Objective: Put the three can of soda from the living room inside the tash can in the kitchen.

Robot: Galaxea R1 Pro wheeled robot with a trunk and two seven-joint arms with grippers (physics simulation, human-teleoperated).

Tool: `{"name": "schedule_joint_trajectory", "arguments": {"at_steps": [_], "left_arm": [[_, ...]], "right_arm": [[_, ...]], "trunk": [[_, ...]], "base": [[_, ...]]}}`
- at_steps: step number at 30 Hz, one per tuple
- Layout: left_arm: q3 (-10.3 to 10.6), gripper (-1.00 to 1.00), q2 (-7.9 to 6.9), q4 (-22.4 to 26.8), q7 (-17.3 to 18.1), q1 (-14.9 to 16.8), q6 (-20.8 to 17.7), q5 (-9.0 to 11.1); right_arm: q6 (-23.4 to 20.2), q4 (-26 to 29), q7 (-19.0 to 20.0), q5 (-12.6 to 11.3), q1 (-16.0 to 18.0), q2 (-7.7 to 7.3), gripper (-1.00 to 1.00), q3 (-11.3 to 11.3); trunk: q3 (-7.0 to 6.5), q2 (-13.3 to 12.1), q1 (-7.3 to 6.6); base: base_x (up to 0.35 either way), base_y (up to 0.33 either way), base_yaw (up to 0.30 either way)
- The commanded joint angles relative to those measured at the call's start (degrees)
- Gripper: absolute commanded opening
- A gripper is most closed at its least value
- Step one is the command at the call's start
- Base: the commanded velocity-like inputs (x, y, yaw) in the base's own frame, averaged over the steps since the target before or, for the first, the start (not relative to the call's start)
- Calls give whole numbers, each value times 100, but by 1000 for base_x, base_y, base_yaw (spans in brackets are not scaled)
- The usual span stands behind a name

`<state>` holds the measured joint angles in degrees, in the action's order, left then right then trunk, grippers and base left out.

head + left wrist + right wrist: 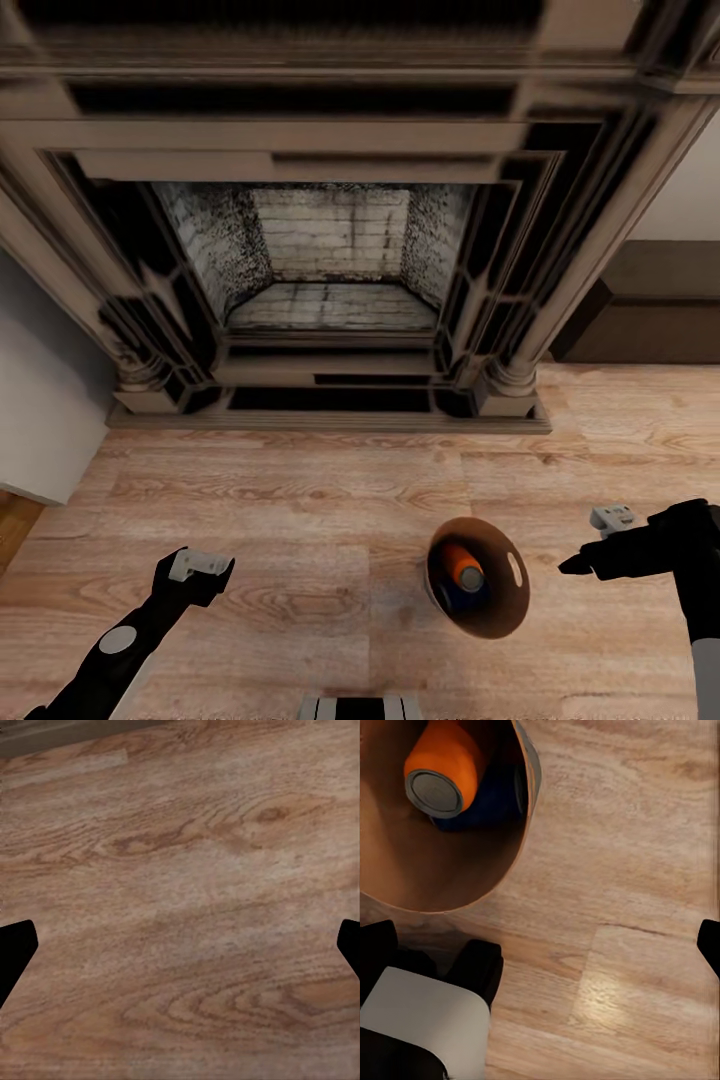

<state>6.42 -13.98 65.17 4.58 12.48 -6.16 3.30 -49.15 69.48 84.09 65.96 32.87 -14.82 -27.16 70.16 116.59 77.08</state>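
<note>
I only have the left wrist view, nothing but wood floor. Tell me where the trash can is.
Observer: The trash can stands on the floor in front of the fireplace, nearer the right gripper.
Operator: Report its contents.
Observer: An orange can lies inside, silver top showing, with a dark blue can beside it.
Operator: Give me the right gripper's state.
Observer: It is open and holds nothing, off to the side of the bin's rim.
</note>
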Motion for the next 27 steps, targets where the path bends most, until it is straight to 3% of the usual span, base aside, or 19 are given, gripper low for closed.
{"name": "schedule_joint_trajectory", "arguments": {"at_steps": [1, 10, 21, 24, 27], "left_arm": [[0, 100, 0, -2, 0, 0, 0, -2], [0, 100, 0, -1, 0, 0, 1, 3], [4, 100, 0, -5, -19, 0, 12, -2], [7, 100, 0, -9, -27, 0, 16, -9], [8, 100, 0, -127, -49, 0, 18, -6]], "right_arm": [[42, 92, 4, -10, -66, 2, 100, -3], [225, 290, -7, -250, -438, -17, 100, -6], [1083, 293, -83, -268, -1019, 8, 100, -10], [1407, 285, -103, -268, -1196, 19, 100, -157], [1856, 277, -127, -260, -1367, 130, 100, -383]], "trunk": [[-10, -42, -23], [-93, -403, -220], [-195, -844, -462], [-222, -964, -528], [-250, -1084, -594]], "base": [[0, 0, 0], [0, 0, 0], [0, 0, 0], [0, 0, 0], [0, 0, 0]]}}
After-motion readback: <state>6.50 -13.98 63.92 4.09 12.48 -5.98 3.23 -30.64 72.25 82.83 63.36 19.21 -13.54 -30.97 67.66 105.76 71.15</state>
